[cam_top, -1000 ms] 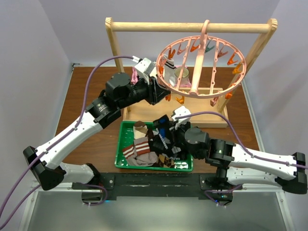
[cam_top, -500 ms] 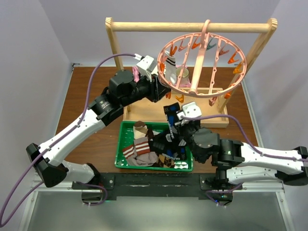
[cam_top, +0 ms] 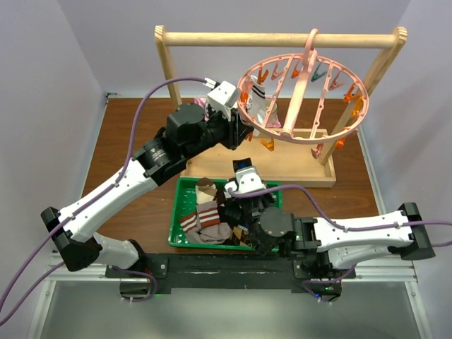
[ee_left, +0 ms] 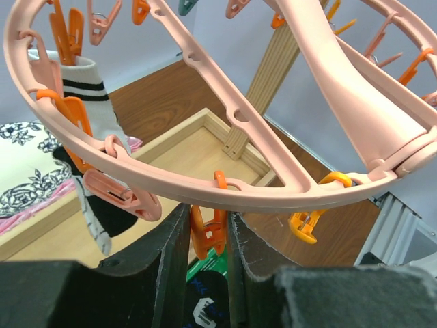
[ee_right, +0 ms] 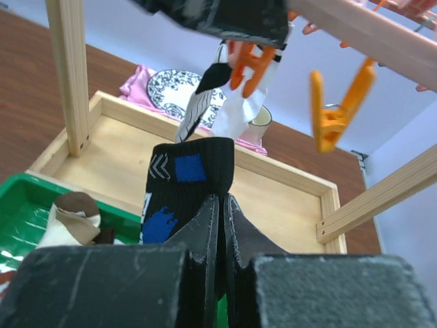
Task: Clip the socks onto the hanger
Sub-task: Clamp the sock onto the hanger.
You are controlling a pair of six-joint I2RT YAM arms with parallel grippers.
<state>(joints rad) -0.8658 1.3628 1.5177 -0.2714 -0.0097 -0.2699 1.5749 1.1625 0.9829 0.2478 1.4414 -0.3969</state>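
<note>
The pink round hanger (cam_top: 304, 92) hangs from the wooden rack, tilted. A white sock with black stripes (cam_top: 260, 99) is clipped to its near-left rim and also shows in the left wrist view (ee_left: 89, 102). My left gripper (cam_top: 246, 134) is shut on an orange clip (ee_left: 208, 232) under the hanger rim (ee_left: 273, 195). My right gripper (cam_top: 244, 187) is shut on a black sock with blue patches (ee_right: 188, 181) and holds it upright just below that clip (ee_right: 249, 65). More socks (cam_top: 208, 219), brown-striped and argyle, lie in the green tray (cam_top: 178, 212).
The light wooden rack (cam_top: 282, 39) has a box base (ee_right: 287, 198) behind the tray. A pink floral cloth (ee_right: 171, 85) and a small cup (ee_right: 259, 126) lie behind the base. Another orange clip (ee_right: 334, 109) hangs free to the right.
My right gripper lifted the black sock out of the tray and brought it up under the clip held by my left gripper. The hanger tilted and shifted slightly right.
</note>
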